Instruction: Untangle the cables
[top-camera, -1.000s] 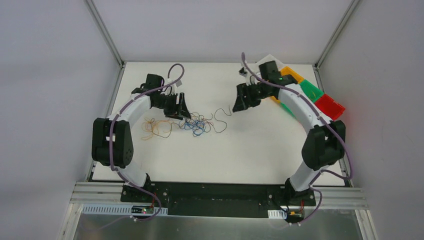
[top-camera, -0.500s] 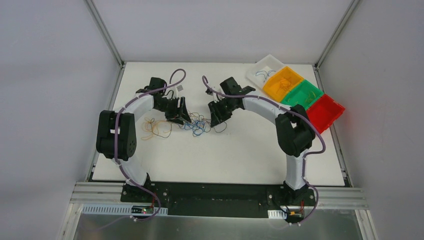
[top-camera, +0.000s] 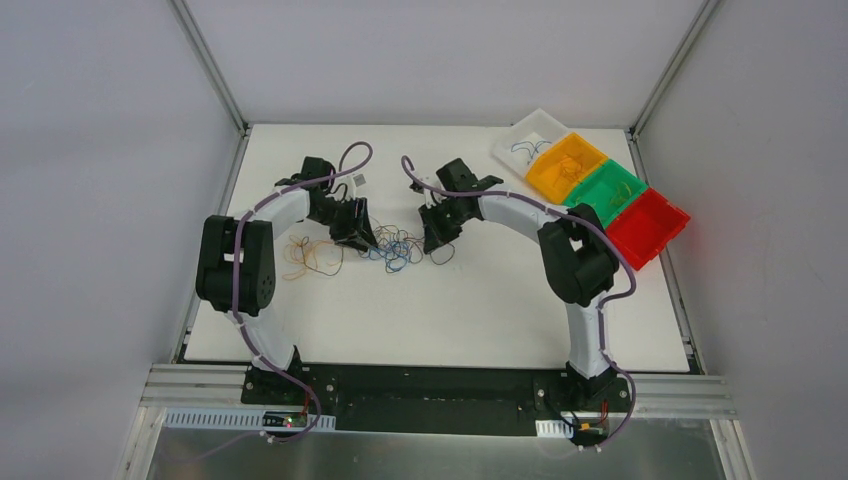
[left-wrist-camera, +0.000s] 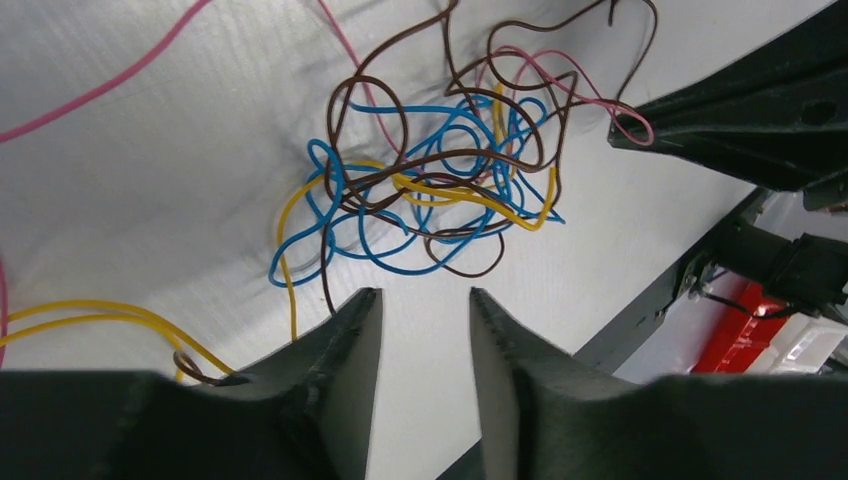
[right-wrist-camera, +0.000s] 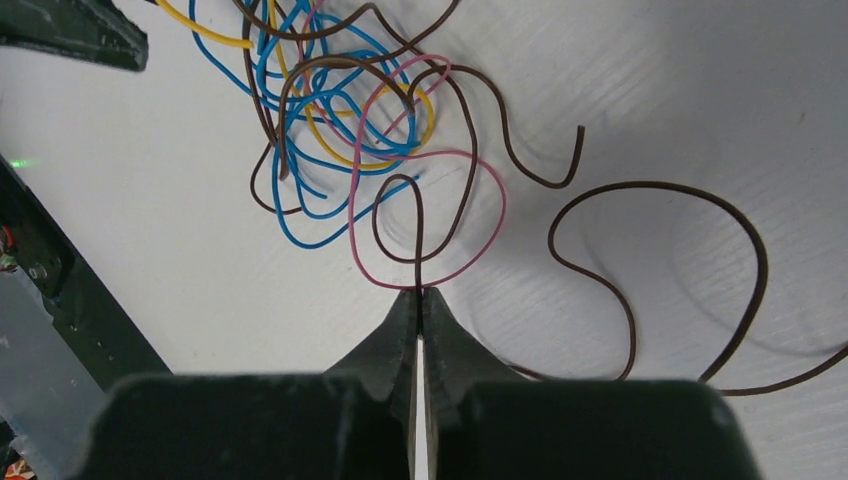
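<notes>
The cables (top-camera: 395, 248) lie bunched mid-table, a knot of thin blue, yellow, brown and pink wires (left-wrist-camera: 440, 180). My left gripper (top-camera: 362, 238) sits at the knot's left side. Its jaws (left-wrist-camera: 425, 292) are open with only bare table between them, just short of the blue loops. My right gripper (top-camera: 432, 245) is at the knot's right side, shut (right-wrist-camera: 420, 290) on a brown cable (right-wrist-camera: 417, 230) that rises from its tips into the tangle (right-wrist-camera: 340, 110). A pink loop (right-wrist-camera: 495, 215) brushes the same tips. More orange and yellow wires (top-camera: 310, 258) lie loose to the left.
A loose brown wire (right-wrist-camera: 690, 200) curls on the table right of the right gripper. At the back right stands a row of bins: clear (top-camera: 528, 145), orange (top-camera: 568, 165), green (top-camera: 605, 190) and red (top-camera: 648, 222). A small tag (top-camera: 358, 178) is fixed to the left gripper.
The right arm came down to the tangle and shut its jaws on the brown cable. The left jaws narrowed and stayed by the knot.
</notes>
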